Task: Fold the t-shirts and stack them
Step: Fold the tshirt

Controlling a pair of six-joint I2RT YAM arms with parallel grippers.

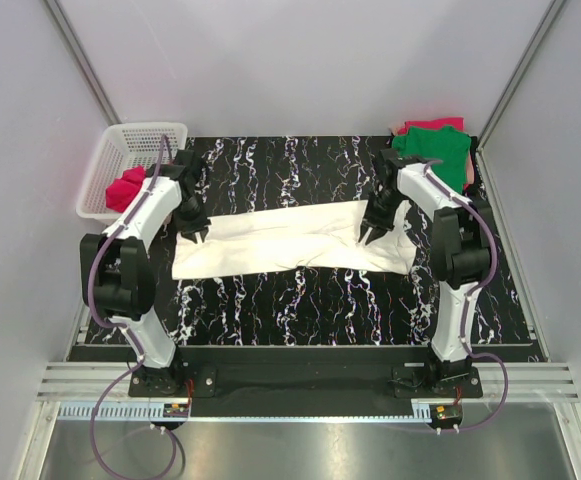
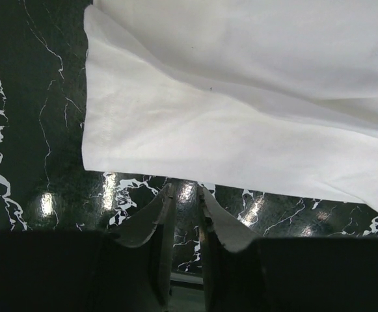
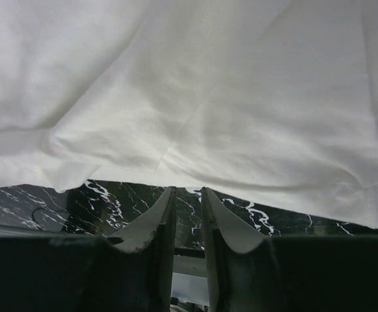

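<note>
Progress stood near the middle, as I judged it. The white t-shirt [image 1: 290, 242] lay across the counter [image 1: 300, 310] as a long band that looked folded lengthwise but had not been brought down to a compact square.

My left claw [image 1: 192, 232] hung at the far corner of its left end, and my right claw [image 1: 368, 236] hung over the middle of the band's width, toward its right end. In both wrist views the claws were narrowed almost together and gripped nothing. The cloth lay beneath the tips.

The green t-shirt [image 1: 435, 152] sat in the far right corner, seemingly folded and set aside. The pinkish-red t-shirt [image 1: 125, 188] lay bunched in the basket [image 1: 120, 140] at far left, untouched by the look of it.

By my reckoning, what was left was the crosswise folds on the white one, stacking it, then folding the red one.
</note>
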